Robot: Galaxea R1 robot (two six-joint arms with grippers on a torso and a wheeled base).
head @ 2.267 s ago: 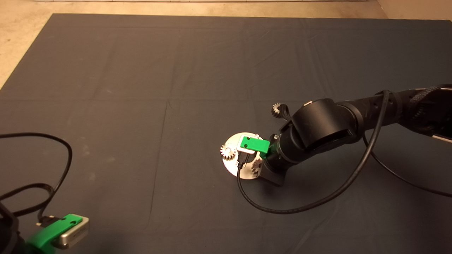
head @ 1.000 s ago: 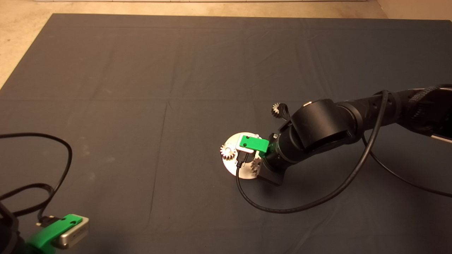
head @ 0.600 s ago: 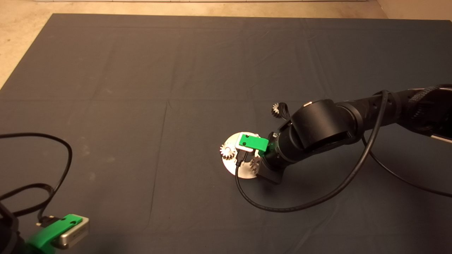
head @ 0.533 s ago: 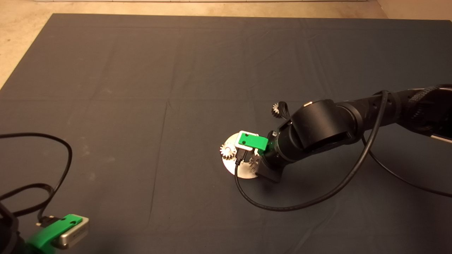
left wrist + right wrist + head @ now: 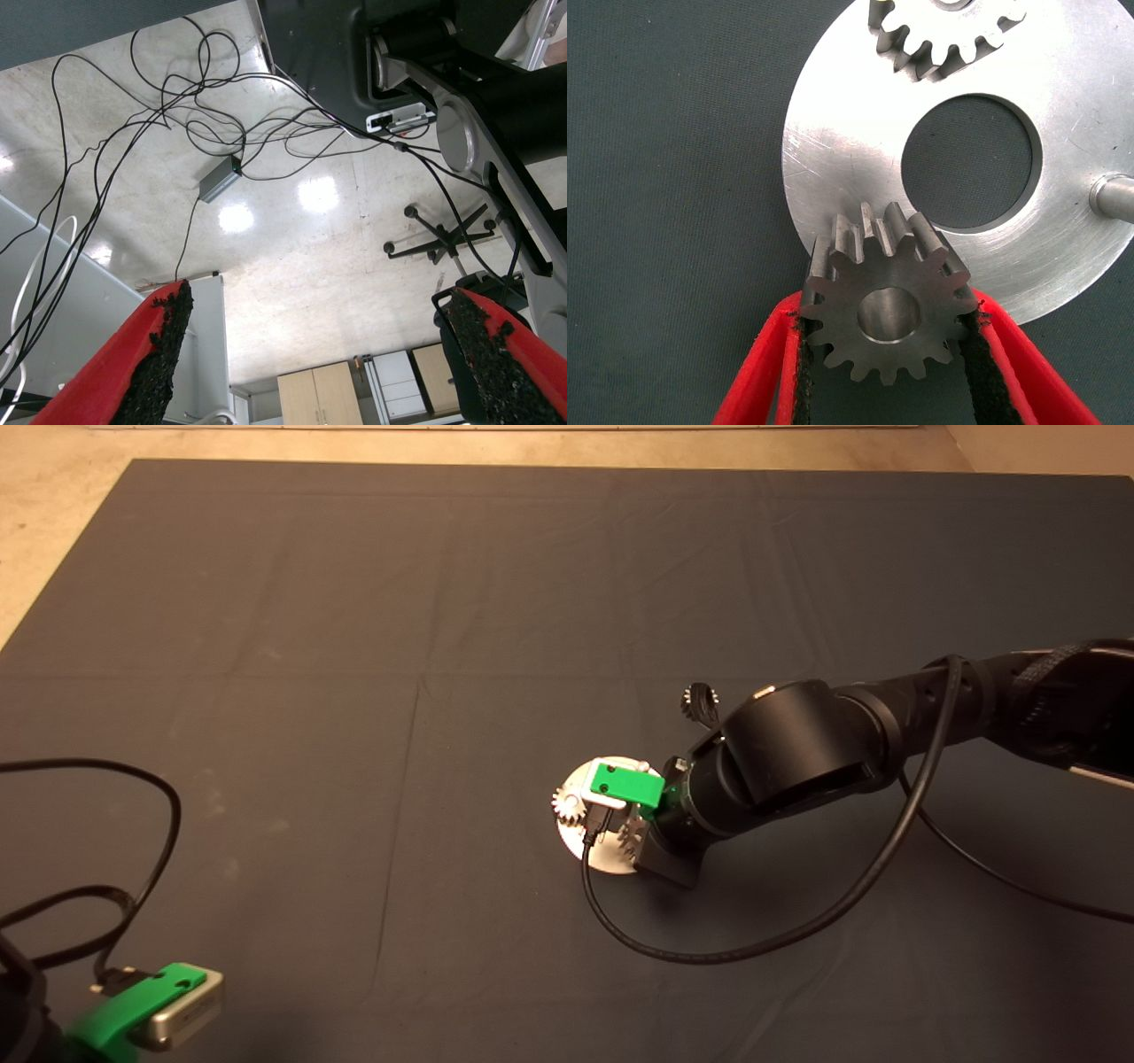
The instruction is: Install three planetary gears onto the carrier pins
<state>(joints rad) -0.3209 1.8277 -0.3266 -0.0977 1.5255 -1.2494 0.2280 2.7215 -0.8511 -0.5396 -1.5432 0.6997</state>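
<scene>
The shiny round carrier disc lies on the mat, also seen from above as the disc. One planetary gear sits on a pin at the disc's edge. Another carrier pin stands bare. My right gripper is shut on a second planetary gear, held flat over the disc's rim; whether its bore is on a pin I cannot tell. A third gear lies on the mat behind the right arm. My left gripper is parked at the lower left, open.
A black cable loops over the mat in front of the right arm. More cable lies at the left edge. The left wrist view shows floor, cables and furniture beyond the mat.
The right gripper, still holding its gear, has shifted a little to the left over the disc. The gear on the pin, the loose gear and the left arm have not moved.
</scene>
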